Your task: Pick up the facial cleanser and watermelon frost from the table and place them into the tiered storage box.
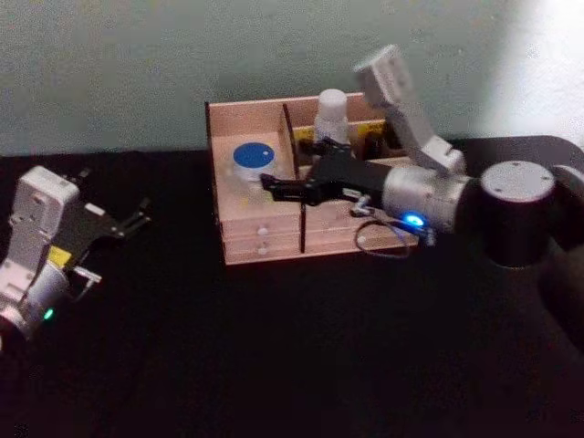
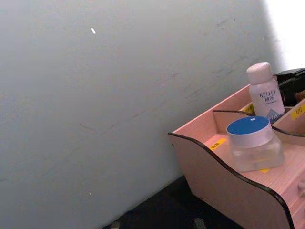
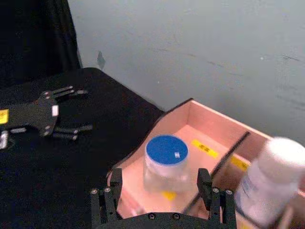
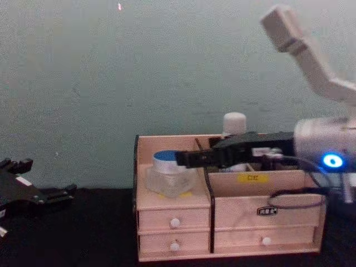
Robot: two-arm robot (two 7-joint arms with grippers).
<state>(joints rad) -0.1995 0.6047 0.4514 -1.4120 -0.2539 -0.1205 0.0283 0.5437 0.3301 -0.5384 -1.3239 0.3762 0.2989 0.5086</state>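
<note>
Your right pincer (image 3: 159,198) hangs open just short of the watermelon frost (image 1: 250,164), which sits in the tiered storage box (image 1: 265,233) left bay with the facial cleanser (image 1: 331,117) behind the divider, so draw straight back; left pincer (image 1: 128,224) idles open over the table (image 1: 274,347).

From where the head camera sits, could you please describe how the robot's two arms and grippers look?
Both arms are silver-grey with white boxy modules. The right gripper has black fingers, a blue light and a looped black cable; the link behind it is dark and cylindrical. The left gripper is black too, with a yellow label and a green light.
</note>
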